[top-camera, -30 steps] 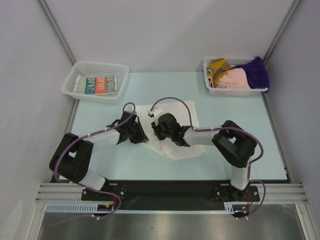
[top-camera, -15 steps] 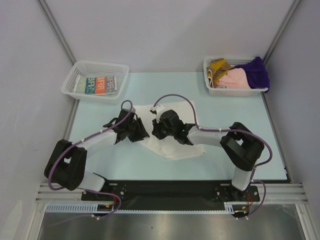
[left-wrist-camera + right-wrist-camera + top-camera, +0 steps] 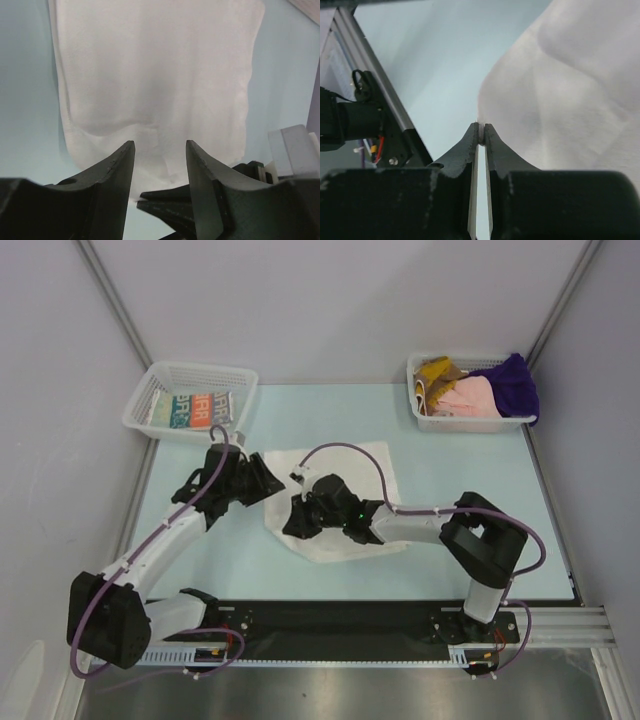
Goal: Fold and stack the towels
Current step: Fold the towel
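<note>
In the upper left of the top view, a white mesh basket [image 3: 200, 367] holds one folded orange-teal-white print towel [image 3: 200, 410], lying flat. In the upper right, a second white mesh basket [image 3: 470, 423] is heaped with loose cloths: a mustard towel [image 3: 435, 369] at its left, a pink towel [image 3: 470, 397] in the middle, and a purple towel [image 3: 513, 385] spilling over its right rim.

At the middle of the pale blue tabletop [image 3: 460, 465] lies a plain white towel [image 3: 368, 464], spread open. Its outline is uneven, with shallow creases and a rounded lower left edge.

The left end effector [image 3: 160, 147] is released, its fingers apart with nothing between them. It hangs over the towel's upper left corner.

The right end effector [image 3: 481, 129] is clenched, its fingertips pinching the white towel's edge at the towel's left side.
</note>
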`<state>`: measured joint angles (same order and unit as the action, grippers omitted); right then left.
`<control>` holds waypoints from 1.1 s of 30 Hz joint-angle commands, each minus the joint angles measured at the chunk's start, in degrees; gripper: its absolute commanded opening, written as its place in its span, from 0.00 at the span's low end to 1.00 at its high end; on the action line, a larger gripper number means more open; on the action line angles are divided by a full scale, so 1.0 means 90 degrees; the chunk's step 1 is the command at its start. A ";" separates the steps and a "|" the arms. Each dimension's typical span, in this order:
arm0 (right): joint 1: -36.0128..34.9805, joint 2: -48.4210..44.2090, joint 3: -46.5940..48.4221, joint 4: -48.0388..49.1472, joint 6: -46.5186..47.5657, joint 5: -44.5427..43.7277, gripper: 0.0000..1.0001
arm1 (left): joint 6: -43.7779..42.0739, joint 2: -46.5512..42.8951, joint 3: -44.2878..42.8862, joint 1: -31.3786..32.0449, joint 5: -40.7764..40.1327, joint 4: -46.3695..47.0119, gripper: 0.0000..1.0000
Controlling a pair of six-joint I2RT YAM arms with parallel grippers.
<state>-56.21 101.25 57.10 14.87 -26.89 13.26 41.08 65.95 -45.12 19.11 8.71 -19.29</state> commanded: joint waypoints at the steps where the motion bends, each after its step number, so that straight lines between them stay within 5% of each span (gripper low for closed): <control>1: -0.0346 0.0311 0.0090 0.0515 -0.0741 0.0246 0.06 | -0.0170 -0.0160 0.0023 -0.0141 0.0116 -0.0152 0.51; 10: -0.1068 0.1639 0.0686 0.0789 -0.1348 -0.0310 0.10 | -0.0209 -0.0121 0.0355 -0.0239 0.0243 0.0024 0.52; 21: -0.1450 0.0969 0.1010 -0.0100 -0.0323 -0.1385 0.45 | -0.0297 -0.0131 0.0366 -0.0415 0.0390 0.0063 0.52; 33: -0.0290 -0.0615 0.0267 -0.0694 -0.0166 -0.2175 0.36 | -0.0404 -0.0004 -0.0445 -0.0708 0.0585 -0.0191 0.52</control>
<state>-63.44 98.02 60.34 11.77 -29.74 -1.34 38.87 65.98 -45.65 13.58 12.25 -20.53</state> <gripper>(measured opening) 0.375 0.520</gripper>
